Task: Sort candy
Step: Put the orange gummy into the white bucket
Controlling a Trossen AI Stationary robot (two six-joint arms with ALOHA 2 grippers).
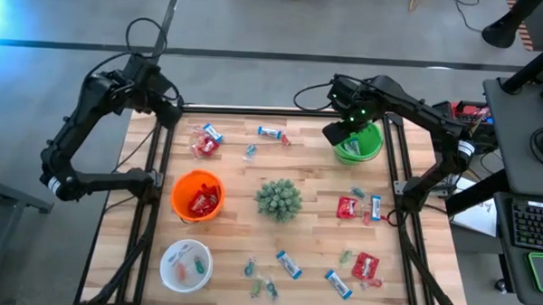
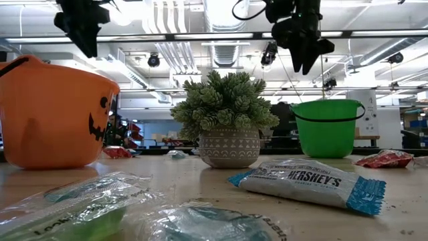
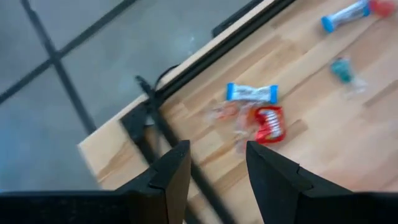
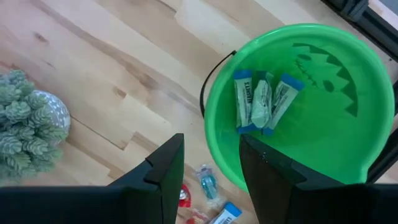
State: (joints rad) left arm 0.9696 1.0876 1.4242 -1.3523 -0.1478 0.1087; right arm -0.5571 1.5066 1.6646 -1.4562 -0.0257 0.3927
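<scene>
The right gripper (image 1: pixel 337 132) hangs above the near rim of the green bucket (image 1: pixel 371 145) at the far right of the table (image 1: pixel 316 186). Its own wrist view shows its 2 fingers (image 4: pixel 165 171) parted with nothing between them, and 3 blue-and-white wrapped bars (image 4: pixel 261 102) lying together on the bucket's floor. The left gripper (image 1: pixel 169 108) is raised over the far left corner of the table; its fingers (image 3: pixel 174 171) stand apart and hold nothing, and past them lie a blue-and-white bar (image 3: pixel 252 93) and a red packet (image 3: pixel 268 123) just beside each other on the wood.

The rest of the candy is spread about. An orange pumpkin bucket (image 1: pixel 181 187) on the left holds red packets (image 1: pixel 202 203), and a white bowl (image 1: pixel 169 271) near the front left holds a green piece and a pinkish-orange piece. A potted spiky green plant (image 1: pixel 279 199) stands in the middle. Right of it lie another red packet (image 1: pixel 347 207) and a blue-and-white bar (image 1: pixel 375 208), and along the front edge more bars (image 1: pixel 288 264), a red packet (image 1: pixel 366 265) and tiny teal pieces (image 1: pixel 252 268). In the low view a Hershey's bar (image 2: pixel 311 181) lies close to the camera
</scene>
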